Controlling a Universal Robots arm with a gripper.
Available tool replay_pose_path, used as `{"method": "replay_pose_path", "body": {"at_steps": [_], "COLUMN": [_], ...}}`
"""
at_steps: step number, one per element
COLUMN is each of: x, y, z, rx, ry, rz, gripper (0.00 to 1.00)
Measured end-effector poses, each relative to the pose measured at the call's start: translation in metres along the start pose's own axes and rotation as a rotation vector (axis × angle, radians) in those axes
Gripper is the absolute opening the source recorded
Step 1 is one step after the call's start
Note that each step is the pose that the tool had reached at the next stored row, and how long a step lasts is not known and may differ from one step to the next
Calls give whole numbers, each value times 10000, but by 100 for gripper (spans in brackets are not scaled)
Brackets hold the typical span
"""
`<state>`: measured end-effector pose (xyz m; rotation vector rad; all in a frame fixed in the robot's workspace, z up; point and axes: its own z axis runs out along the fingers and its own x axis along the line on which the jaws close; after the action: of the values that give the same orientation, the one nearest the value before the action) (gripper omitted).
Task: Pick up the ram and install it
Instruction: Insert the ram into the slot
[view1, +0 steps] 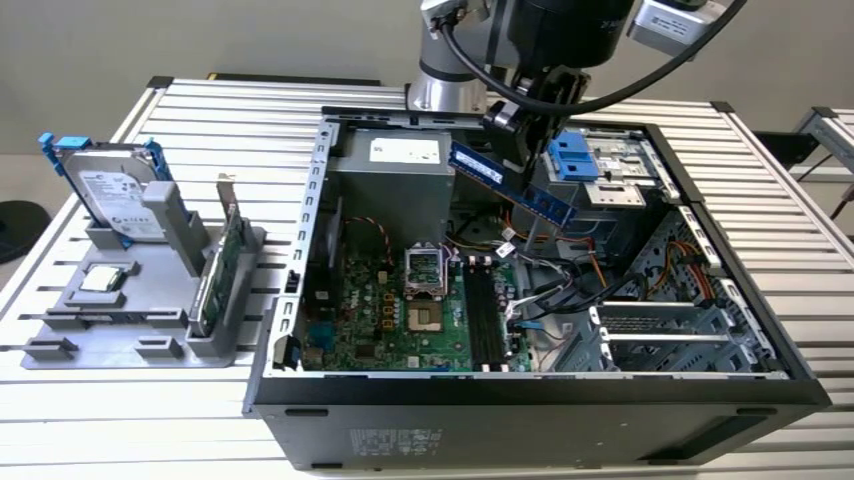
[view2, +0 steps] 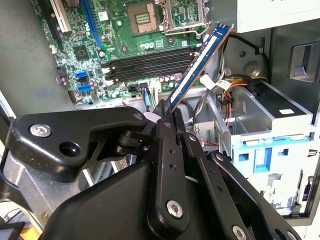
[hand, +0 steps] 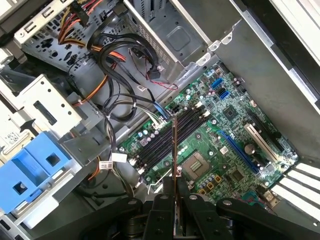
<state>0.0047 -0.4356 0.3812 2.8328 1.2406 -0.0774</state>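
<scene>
Gripper (view1: 521, 150) is pinching the ram (view1: 534, 198) near its middle, jaws pressed against its faces, holding it tilted above the open computer case (view1: 534, 395) at upper centre of the exterior view, probably to align its edge with the memory slots (view1: 483, 320).

The memory slots (hand: 192, 121) lie open from above; cables (hand: 119, 102) crowd beside them.

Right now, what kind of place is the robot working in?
Probably a lab or workshop bench for putting computers together. An open computer case lies on a slatted metal table, a hard drive stands in a grey holder beside it, and the end effector holds the ram above the motherboard.
</scene>
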Motion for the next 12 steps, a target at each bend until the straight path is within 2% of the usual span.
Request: {"method": "replay_pose_path", "body": {"at_steps": [12], "x": [0], "y": [0], "z": [0], "rx": [6], "ry": [-2], "rz": [81], "gripper": [0]}}
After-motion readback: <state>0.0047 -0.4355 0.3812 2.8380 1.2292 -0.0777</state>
